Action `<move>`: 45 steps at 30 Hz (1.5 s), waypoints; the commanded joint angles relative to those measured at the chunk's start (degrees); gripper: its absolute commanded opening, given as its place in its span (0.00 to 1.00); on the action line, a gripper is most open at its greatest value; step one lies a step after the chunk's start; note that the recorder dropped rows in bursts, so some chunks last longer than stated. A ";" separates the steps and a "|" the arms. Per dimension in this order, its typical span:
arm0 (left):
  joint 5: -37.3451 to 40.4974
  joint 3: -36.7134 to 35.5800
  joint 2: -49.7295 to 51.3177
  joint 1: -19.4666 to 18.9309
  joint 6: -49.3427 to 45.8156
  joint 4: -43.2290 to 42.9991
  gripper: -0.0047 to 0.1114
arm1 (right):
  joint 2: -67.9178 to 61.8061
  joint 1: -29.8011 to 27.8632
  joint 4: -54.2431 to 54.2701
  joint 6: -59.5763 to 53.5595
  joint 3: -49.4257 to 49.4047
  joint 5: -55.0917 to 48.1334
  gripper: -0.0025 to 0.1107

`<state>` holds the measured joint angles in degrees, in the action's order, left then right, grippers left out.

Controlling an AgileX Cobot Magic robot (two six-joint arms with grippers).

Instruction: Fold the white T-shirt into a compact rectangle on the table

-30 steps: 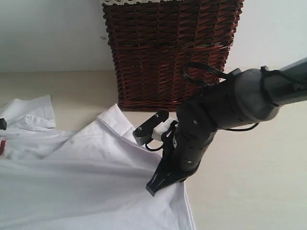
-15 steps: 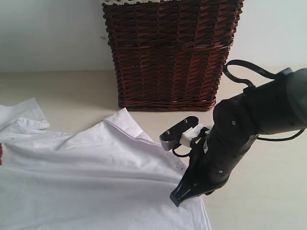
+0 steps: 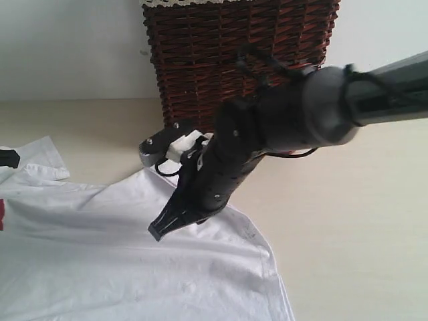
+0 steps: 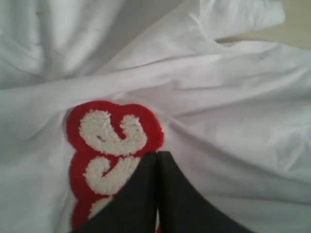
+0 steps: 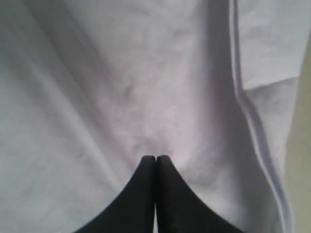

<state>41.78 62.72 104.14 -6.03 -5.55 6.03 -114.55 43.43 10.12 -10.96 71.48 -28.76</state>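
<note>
The white T-shirt point(image 3: 100, 267) lies spread and creased on the table point(image 3: 348, 234), filling the lower left of the exterior view. My right gripper point(image 3: 157, 233) is shut with nothing between its fingers, its tip just over the shirt's middle, a hem seam point(image 5: 252, 121) off to one side. In the right wrist view this gripper point(image 5: 155, 158) points at plain white cloth point(image 5: 97, 73). My left gripper point(image 4: 157, 153) is shut and empty, its tip at the fuzzy white letters on red point(image 4: 112, 141). Only a black bit of the left gripper point(image 3: 8, 158) shows at the exterior view's left edge.
A dark wicker basket point(image 3: 234, 73) with a lace trim stands at the back, right behind the right arm. Bare beige table stretches to the right of the shirt's hem point(image 3: 267, 254). A sleeve point(image 3: 40, 157) lies at the far left.
The right arm first slid right along the shirt's edge, then swung left and up over the shirt's middle. The shirt edge shifted right with it and stays there. Both grippers stayed shut.
</note>
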 commanded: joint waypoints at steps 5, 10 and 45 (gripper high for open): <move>-5.58 -0.07 -0.48 0.33 -0.33 0.40 0.04 | -5.46 1.24 -39.04 33.25 5.60 4.77 0.35; -6.67 -0.07 -0.48 0.33 -0.33 0.46 0.04 | -7.18 1.51 -39.18 31.41 5.60 7.76 0.41; -4.11 -0.07 -0.48 0.33 -0.45 1.93 0.04 | 10.95 1.71 -54.77 46.58 -6.39 -11.20 0.02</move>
<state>36.79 62.72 104.14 -6.03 -5.75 6.78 -105.46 45.22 -44.61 34.08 67.54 -37.17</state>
